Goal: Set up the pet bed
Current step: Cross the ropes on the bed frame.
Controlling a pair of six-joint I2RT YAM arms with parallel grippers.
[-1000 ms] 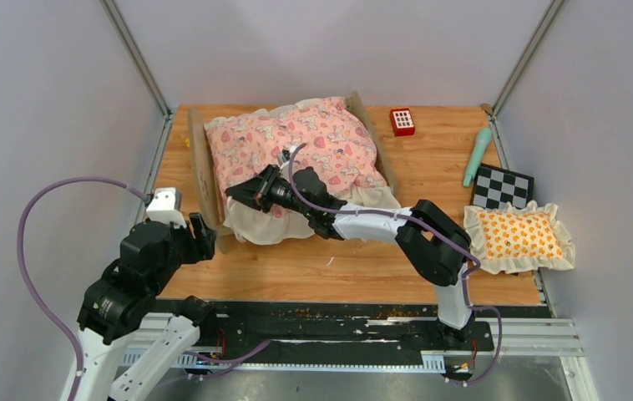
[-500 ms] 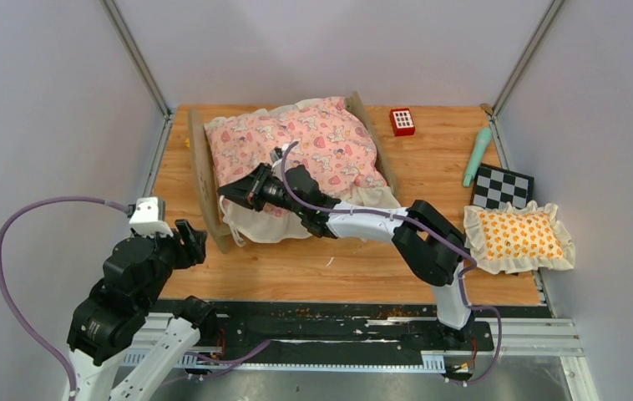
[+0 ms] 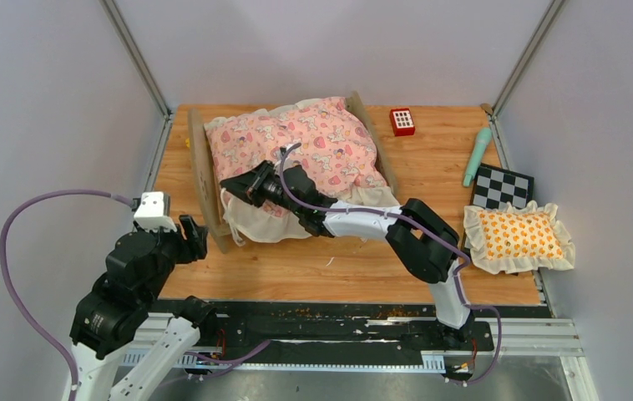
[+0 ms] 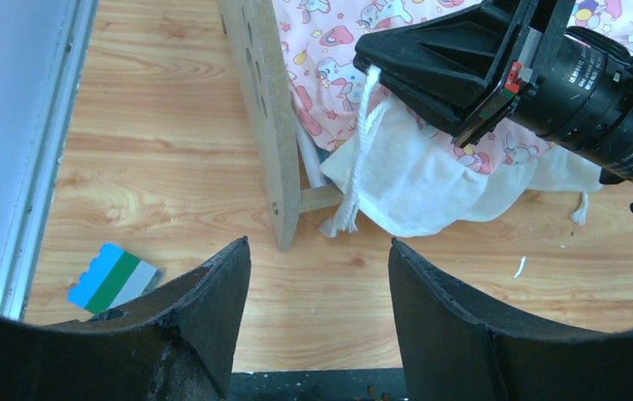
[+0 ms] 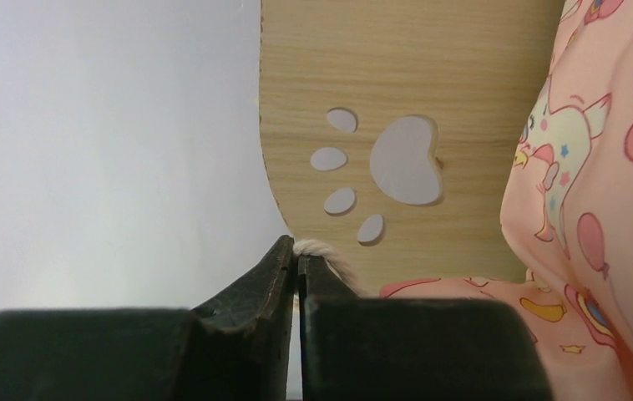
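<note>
Left gripper (image 3: 191, 237) sits nearly where it was a second ago, at the top view's lower left, jaws apart and empty. Right gripper (image 3: 231, 181) has edged left toward the headboard (image 3: 205, 184), pinching a white cord (image 4: 362, 138). The pet bed (image 3: 313, 138) lies upper centre, with the right arm across it. An orange pillow (image 3: 520, 236) lies at far right.
</note>
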